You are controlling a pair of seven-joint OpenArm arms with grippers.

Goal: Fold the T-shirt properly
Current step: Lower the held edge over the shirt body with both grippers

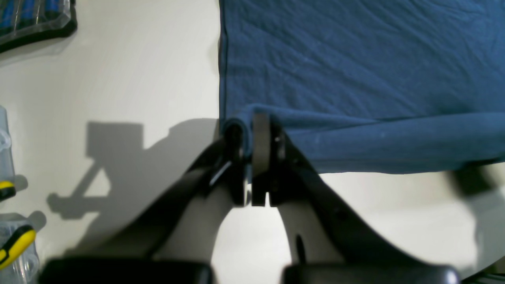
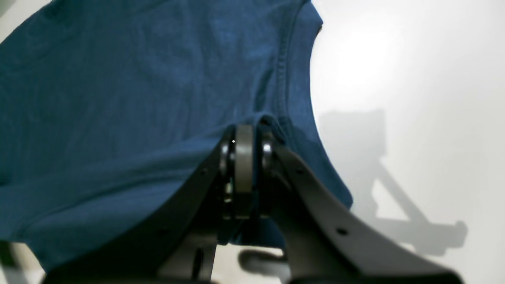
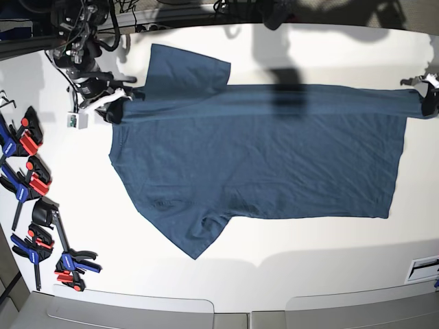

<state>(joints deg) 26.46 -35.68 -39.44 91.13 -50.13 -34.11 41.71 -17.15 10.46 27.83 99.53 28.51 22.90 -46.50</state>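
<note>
Both grippers are clamped on cloth. Left gripper (image 1: 252,157), at the right edge of the base view (image 3: 429,96), has its jaws pressed together on a rolled corner of the T-shirt (image 1: 355,79) where hem and side edge meet; a fold of fabric bulges just above the fingertips. Right gripper (image 2: 244,169), at the upper left of the base view (image 3: 113,103), pinches the shirt beside the stitched neckline, its jaws together with fabric bunched between them and hanging around its frame.

Between the two grips the shirt's far edge is drawn into a long ridge across the table (image 3: 274,267). The rest of the T-shirt (image 3: 260,157) lies spread on the white surface, neck end toward the base view's left, hem toward its right. One sleeve points to the far side near the right gripper; the other lies at the near side, angled toward the table's front edge.

Red-and-blue clamps (image 3: 31,178) sit in a row along the left edge of the table, well apart from the shirt. Each arm's shadow falls on the bare tabletop beside the cloth.
</note>
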